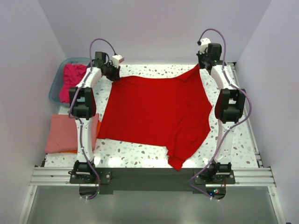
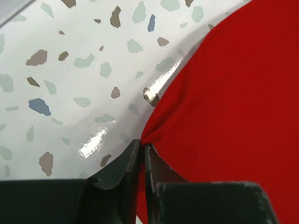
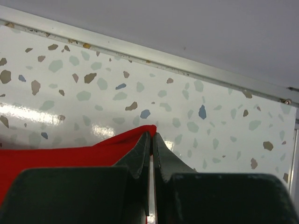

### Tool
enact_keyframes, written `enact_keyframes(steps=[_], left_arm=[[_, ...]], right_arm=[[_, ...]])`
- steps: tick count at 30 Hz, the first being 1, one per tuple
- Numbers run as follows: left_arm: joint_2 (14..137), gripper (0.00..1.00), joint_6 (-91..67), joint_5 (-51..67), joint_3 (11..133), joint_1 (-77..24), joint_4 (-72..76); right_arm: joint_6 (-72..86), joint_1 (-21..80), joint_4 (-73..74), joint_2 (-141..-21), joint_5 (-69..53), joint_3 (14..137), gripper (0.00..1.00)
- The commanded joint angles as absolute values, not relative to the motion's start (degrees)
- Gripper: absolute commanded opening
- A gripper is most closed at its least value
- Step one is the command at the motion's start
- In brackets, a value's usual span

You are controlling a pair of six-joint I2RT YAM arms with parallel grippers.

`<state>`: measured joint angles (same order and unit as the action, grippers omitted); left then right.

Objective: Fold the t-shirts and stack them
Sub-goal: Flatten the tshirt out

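A bright red t-shirt lies spread across the speckled table, one sleeve hanging toward the near edge. My left gripper is at the shirt's far left corner. In the left wrist view its jaws stand almost together with a fold of red cloth pinched at the tips. My right gripper is at the far right corner, where the cloth rises to a peak. In the right wrist view that gripper is shut on the red edge.
A teal tub at the far left holds a crumpled magenta-pink t-shirt. In front of it a folded salmon-pink t-shirt lies on an orange one. Walls enclose the table at the back and sides.
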<state>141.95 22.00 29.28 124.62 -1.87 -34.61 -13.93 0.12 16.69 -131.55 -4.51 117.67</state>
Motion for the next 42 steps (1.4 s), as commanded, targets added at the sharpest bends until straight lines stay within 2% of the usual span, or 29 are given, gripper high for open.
enact_keyframes(steps=[1,6,7,13,20,34,42], left_arm=[[138.17,0.14,24.35,27.16,121.03,-1.32,-29.01],[137.64,0.30,24.00,26.90,118.13,-1.05,-25.32],[137.64,0.37,23.99,26.11,118.04,-1.05,-24.79],[136.58,0.50,22.77,23.30,118.04,-0.88,-20.13],[134.74,0.49,21.62,21.79,118.30,-0.53,-17.23],[134.56,0.51,24.87,34.53,120.67,-0.79,-28.21],[136.40,0.47,28.04,27.87,121.11,-1.49,-30.85]], right_arm=[[-16.96,2.28,15.47,-132.80,-1.32,122.34,0.00],[-16.52,3.25,15.12,-133.24,-1.32,123.13,0.00],[-16.61,3.43,15.29,-133.24,-1.49,123.13,0.00],[-16.61,3.78,15.91,-133.15,-2.02,123.13,0.00],[-17.22,3.87,15.82,-132.63,-1.67,122.43,0.00],[-18.10,3.78,15.12,-131.57,-2.37,121.38,0.00],[-18.46,3.78,15.29,-131.57,-2.64,121.46,0.00]])
